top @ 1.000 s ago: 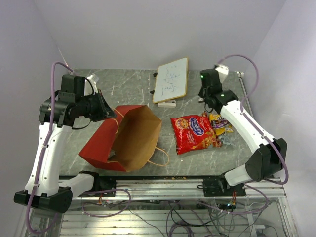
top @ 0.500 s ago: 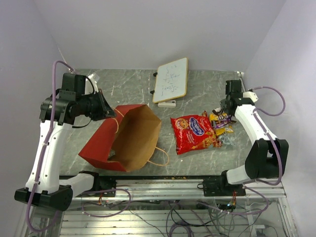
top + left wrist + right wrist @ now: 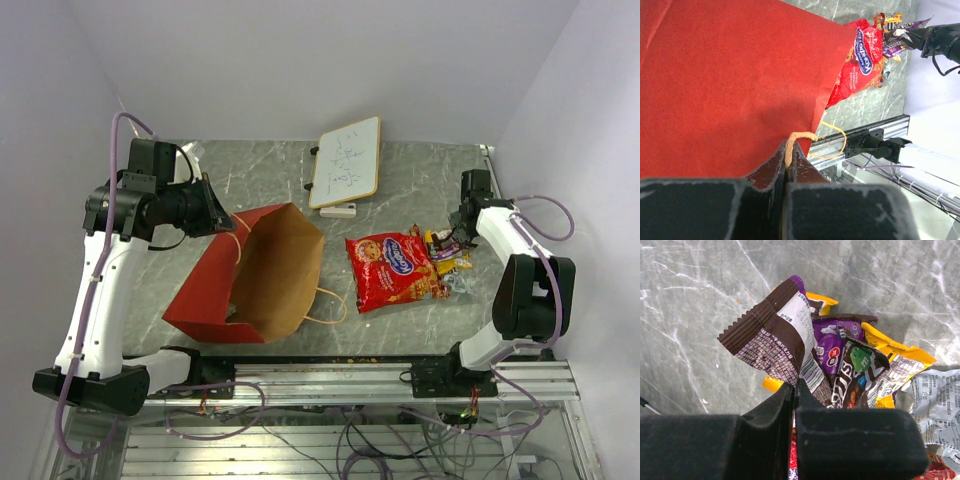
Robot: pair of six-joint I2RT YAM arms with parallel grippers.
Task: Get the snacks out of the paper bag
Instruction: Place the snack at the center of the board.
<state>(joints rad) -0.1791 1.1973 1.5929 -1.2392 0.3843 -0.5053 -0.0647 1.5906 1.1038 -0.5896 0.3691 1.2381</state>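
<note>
Judging by the spread, most is done: cookie packet and candy bars lie right of the tipped paper bag. Left gripper pinches its handle; right gripper clamps a brown bar; something pale may remain inside.

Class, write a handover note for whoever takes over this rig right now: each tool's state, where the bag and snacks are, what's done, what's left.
Left tool: shut on the twisted handle of the paper bag, which lies on its side, mouth open.
Right tool: shut on a brown-and-purple candy bar at the candy bar pile.
Done: red cookie packet and pile lie on the table, right of the bag.
Left: a small pale item shows inside the bag; it may be a snack, so check.
</note>
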